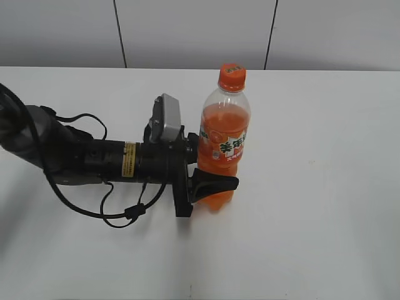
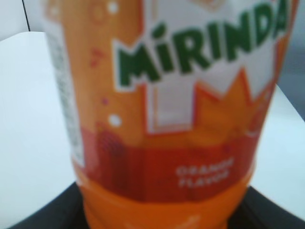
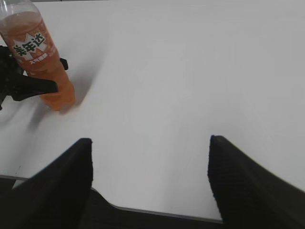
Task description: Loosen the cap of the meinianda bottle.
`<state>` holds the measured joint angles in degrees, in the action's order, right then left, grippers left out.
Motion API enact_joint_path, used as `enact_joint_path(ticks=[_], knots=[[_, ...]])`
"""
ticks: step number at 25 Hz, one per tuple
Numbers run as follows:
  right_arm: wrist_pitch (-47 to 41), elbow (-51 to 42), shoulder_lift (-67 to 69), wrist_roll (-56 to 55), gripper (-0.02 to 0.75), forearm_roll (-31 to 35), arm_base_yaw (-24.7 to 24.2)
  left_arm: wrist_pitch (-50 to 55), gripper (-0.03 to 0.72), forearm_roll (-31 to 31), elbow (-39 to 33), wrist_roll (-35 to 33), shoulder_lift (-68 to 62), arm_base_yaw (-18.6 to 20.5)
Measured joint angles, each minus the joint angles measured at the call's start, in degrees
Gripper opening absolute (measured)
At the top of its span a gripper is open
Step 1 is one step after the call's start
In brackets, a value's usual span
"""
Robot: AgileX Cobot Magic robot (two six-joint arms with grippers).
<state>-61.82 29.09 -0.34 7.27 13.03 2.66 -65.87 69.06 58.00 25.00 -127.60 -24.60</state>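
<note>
While left gripper point(image 1: 209, 181) clamps meinianda bottle point(image 1: 224, 140) at frame centre, I note cap point(image 1: 231, 76) on — right gripper point(image 3: 150, 181) fingers apart, lower frame.

light: bright, even | shadows: soft | left wrist: bottle label point(image 2: 190, 95) blurred | exterior: sharp

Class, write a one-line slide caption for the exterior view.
Left tool grips the upright Mirinda bottle low on its body; the orange cap is untouched.
</note>
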Motion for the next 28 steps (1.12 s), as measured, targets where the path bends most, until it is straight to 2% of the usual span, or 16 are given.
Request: enact_joint_path(ticks=[28], knots=[[0.07, 0.00, 0.00, 0.00, 0.564, 0.00, 0.00, -4.64, 0.397, -1.70, 1.43, -0.22, -5.34, -0.29]])
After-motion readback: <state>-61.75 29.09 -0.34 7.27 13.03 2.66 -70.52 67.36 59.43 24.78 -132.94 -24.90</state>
